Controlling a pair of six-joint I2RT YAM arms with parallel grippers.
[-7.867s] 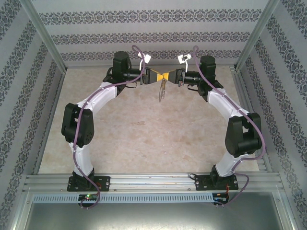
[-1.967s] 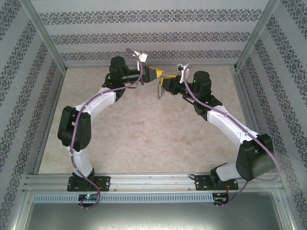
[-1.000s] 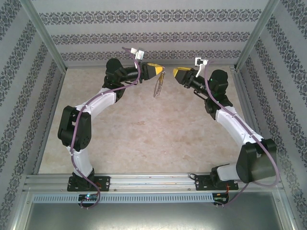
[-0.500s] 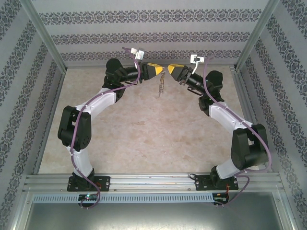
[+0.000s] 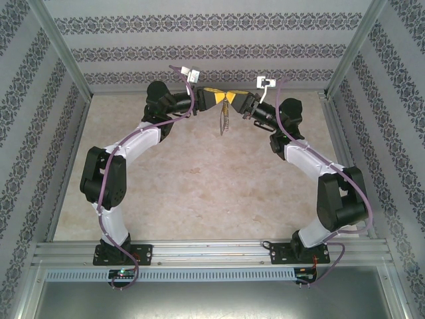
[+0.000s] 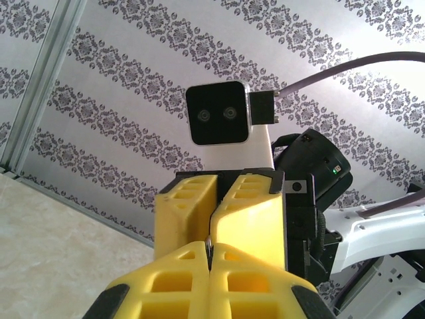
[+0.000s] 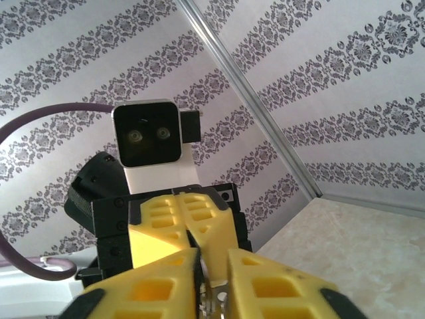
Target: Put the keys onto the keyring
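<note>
Handover stage by the look of it, the fiddly bit where both arms meet in mid-air over the far end of the table (image 5: 199,193). Left gripper (image 5: 224,97) and right gripper (image 5: 234,99) are nose to nose, tips touching or as good as. The keyring (image 5: 224,121) dangles straight down from that meeting point, clear of the tabletop. On the left wrist cam, its yellow fingers (image 6: 186,258) are squeezed flat together with just a sliver of metal in the seam, so I'd call that one clamped on the keyring's top edge. The right one is trickier. Its fingers (image 7: 255,264) sit close with a narrow slot between them and a glint of metal in there, but I honestly can't tell if it's pinching something or just nudged up against the ring. If the key is in that slot, I can't make it out against all the yellow. My read: the key isn't on yet, or at least nothing shows it is. Next move needs the right to close on the ring before the left lets go. The ring hangs free, so any twist would swing it off line.
</note>
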